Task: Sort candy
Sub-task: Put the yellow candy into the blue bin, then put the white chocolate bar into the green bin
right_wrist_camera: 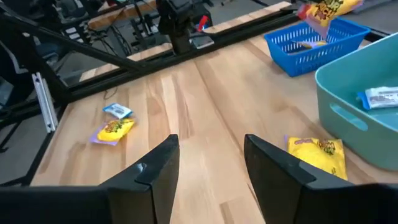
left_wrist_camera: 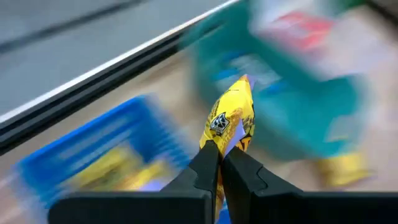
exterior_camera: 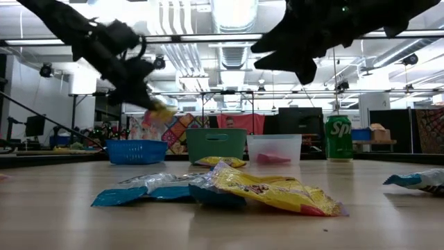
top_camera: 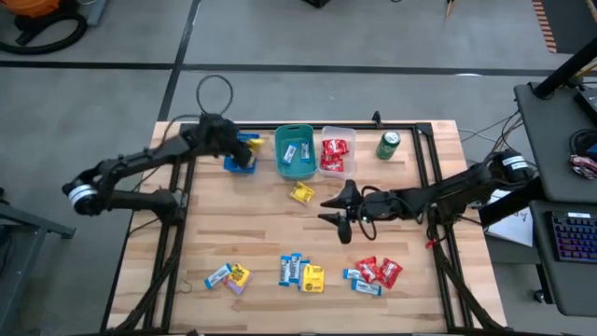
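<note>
My left gripper (top_camera: 244, 149) hovers over the blue basket (top_camera: 241, 152) at the table's far left, shut on a yellow candy packet (left_wrist_camera: 231, 121). It also shows in the low view (exterior_camera: 149, 104) with the yellow packet (exterior_camera: 163, 111) below it. My right gripper (top_camera: 334, 209) is open above mid-table, touching nothing (right_wrist_camera: 208, 155). A yellow packet (top_camera: 301, 193) lies flat near the teal bin (top_camera: 296, 151). The clear bin (top_camera: 337, 152) holds red packets. More packets lie in groups near the near edge (top_camera: 301, 273), (top_camera: 375, 273), (top_camera: 229, 277). My left gripper pinches the yellow packet's lower end (left_wrist_camera: 219, 149) between its two fingertips, the rest of the packet sticking out beyond them. The packet is lifted clear, above the blue basket, and hangs below the fingers in the low view.
A green soda can (top_camera: 388, 145) stands at the far edge right of the clear bin. Black frame rails run along the table's far edge and both sides. Open wood lies between the bins and the near groups of packets.
</note>
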Controlling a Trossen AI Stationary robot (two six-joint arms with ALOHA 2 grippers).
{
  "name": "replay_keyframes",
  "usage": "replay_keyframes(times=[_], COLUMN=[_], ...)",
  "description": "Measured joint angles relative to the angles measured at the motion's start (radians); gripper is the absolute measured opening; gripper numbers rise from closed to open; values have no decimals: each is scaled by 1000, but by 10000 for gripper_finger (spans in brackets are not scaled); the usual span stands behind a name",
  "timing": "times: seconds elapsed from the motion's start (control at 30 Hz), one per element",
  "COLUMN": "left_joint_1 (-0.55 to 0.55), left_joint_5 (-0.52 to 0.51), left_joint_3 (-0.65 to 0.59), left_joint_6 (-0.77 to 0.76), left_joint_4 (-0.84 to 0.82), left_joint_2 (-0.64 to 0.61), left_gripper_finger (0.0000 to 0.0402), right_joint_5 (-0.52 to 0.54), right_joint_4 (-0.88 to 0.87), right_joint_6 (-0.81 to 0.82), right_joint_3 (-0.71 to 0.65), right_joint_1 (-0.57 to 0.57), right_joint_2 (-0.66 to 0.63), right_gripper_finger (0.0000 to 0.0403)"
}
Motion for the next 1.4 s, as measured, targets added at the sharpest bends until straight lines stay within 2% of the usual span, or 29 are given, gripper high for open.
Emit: replay_keyframes(times=[0.17,0.3,0.5,0.7,0.83,1.17,1.4], left_joint_1=[195,272,285,285,283,279,275], left_joint_5=[110,227,187,185,183,182,183], left_joint_3=[38,49,109,167,184,184,185], left_joint_6=[73,81,81,106,136,124,100], left_joint_4=[-72,-65,-64,-99,-121,-140,-192], left_joint_2=[103,215,363,436,440,335,201], left_gripper_finger=[0,0,0,1,21,119,143], right_joint_5=[0,-1,-2,-1,-2,-2,-18], right_joint_4=[4,0,0,-1,-1,-6,-42], right_joint_6=[2,21,54,80,89,141,199], right_joint_3=[0,0,0,0,0,0,0], right_joint_1=[0,0,0,0,0,0,0], right_joint_2=[33,48,45,43,44,42,31], right_gripper_finger=[173,173,173,173,173,173,173])
